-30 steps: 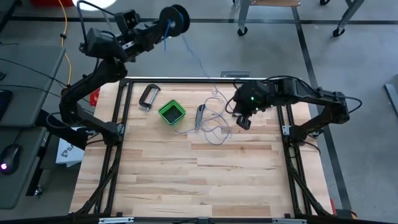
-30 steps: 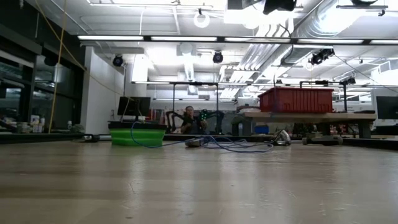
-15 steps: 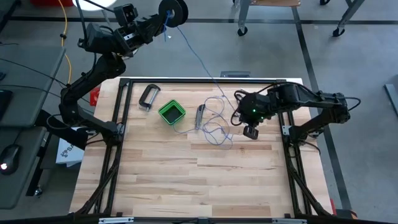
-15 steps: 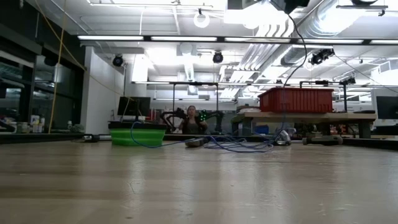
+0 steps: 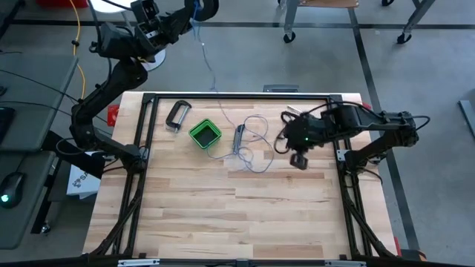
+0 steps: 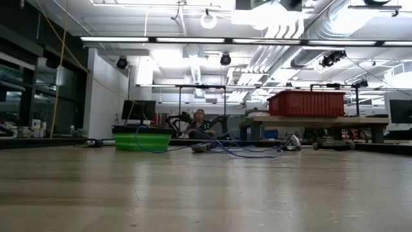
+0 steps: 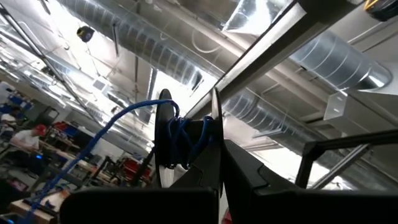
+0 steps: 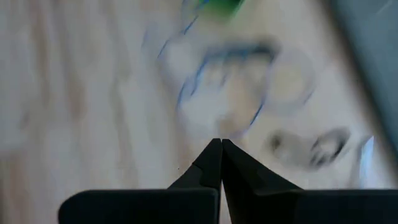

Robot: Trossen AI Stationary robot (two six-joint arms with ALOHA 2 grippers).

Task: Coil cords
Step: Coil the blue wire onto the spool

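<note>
Keeping the left gripper (image 7: 219, 180) clenched on the spool (image 7: 186, 138) held high beyond the surface (image 5: 223, 215), wind slowly so the wire (image 5: 249, 141), looped beside the green box (image 5: 204, 133), feeds untangled past the empty, closed right gripper (image 5: 298, 159).

wire (image 5: 249, 141) on table (image 5: 223, 208), box (image 5: 205, 133) left of it

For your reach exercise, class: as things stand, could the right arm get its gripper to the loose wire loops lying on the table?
Probably yes. The right gripper, shut, hovers well above the table, to the right of the wire loops, with nothing between them. It would need to open first.
</note>
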